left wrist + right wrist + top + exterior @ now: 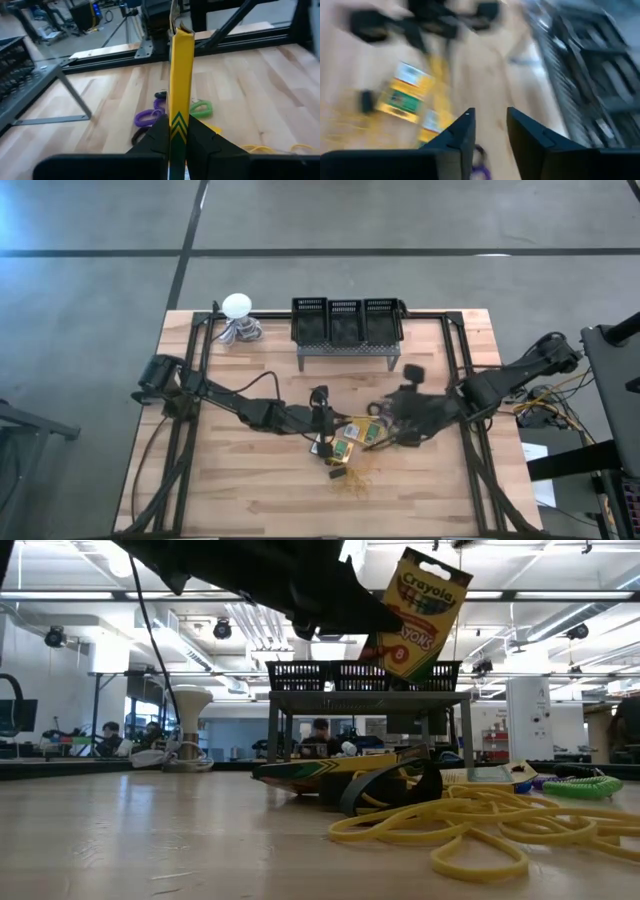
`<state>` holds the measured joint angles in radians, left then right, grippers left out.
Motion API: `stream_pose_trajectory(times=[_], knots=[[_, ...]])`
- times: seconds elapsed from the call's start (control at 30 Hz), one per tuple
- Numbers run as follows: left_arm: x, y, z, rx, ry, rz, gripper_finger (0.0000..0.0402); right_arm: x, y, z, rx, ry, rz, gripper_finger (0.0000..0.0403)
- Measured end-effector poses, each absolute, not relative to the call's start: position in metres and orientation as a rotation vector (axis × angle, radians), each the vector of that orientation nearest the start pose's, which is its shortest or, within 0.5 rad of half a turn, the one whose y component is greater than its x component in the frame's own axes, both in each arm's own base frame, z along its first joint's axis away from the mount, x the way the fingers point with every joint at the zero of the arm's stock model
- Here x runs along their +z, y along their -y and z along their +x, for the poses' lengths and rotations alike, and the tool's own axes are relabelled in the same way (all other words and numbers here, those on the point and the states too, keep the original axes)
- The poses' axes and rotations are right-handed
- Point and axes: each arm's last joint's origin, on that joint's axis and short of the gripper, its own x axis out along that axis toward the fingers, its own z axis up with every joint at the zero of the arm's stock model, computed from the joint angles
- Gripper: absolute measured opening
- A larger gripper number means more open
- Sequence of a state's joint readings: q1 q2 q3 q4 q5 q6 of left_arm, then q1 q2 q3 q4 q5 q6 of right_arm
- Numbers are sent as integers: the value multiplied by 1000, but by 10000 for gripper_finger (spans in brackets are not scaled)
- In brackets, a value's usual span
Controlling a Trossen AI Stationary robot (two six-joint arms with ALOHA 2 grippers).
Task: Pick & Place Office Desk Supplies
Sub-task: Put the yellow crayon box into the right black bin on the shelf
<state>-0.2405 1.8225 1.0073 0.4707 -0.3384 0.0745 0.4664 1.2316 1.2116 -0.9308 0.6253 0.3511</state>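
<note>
— Can you read that box up in the air?

— "Crayola" across the top, and "crayons" lower down on the face. The left claw [176, 137] is pinching that crayon box [421, 612] by its thin edge, well off the tabletop [250, 490]. It hangs tilted in front of the grey perforated stand [346, 332], about level with the stand's baskets.

— And the other arm?

— The right claw [490, 131] has its fingers spread with nothing between them (the wrist picture is smeared, so little else is clear). It sits beside the stand's front, right of the pile.

— What's the surface like?

— Pale wooden planks with a dark metal frame round them. Beyond is a big open room with strip lights overhead, polished grey floor, and people seated at desks far back.

— The rest of the supplies?

— In front of the stand: two more crayon boxes [348, 446] lying flat, yellow with green panels, and a tangle of yellow rubber bands [470, 823] nearest the front edge. A purple ring [146, 117] and a green ring [200, 108] lie just beside each other on the wood. A white thing with a flared top stands left of the stand.
</note>
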Motion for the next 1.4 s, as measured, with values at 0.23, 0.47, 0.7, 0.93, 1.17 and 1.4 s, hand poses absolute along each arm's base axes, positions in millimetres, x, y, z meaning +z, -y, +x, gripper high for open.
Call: stream_pose_trajectory(times=[0.23, 0.47, 0.7, 0.93, 1.17, 1.4], knots=[[196, 84, 380, 19, -278, 113, 35, 254, -88, 187, -330, -721, -62, 170], [204, 85, 381, 16, -200, 76, 36, 188, -97, 182, -152, -251, 6, 196], [202, 84, 375, -4, -89, 44, 37, 167, -86, 163, -45, 159, 22, 196], [193, 77, 362, 4, 10, 0, 37, 166, -93, 182, -57, 187, -35, 196], [193, 76, 361, -16, 16, -2, 37, 178, -91, 209, -124, 197, -27, 194], [192, 76, 360, -18, 16, -2, 38, 186, -89, 225, 10, 151, -7, 171]])
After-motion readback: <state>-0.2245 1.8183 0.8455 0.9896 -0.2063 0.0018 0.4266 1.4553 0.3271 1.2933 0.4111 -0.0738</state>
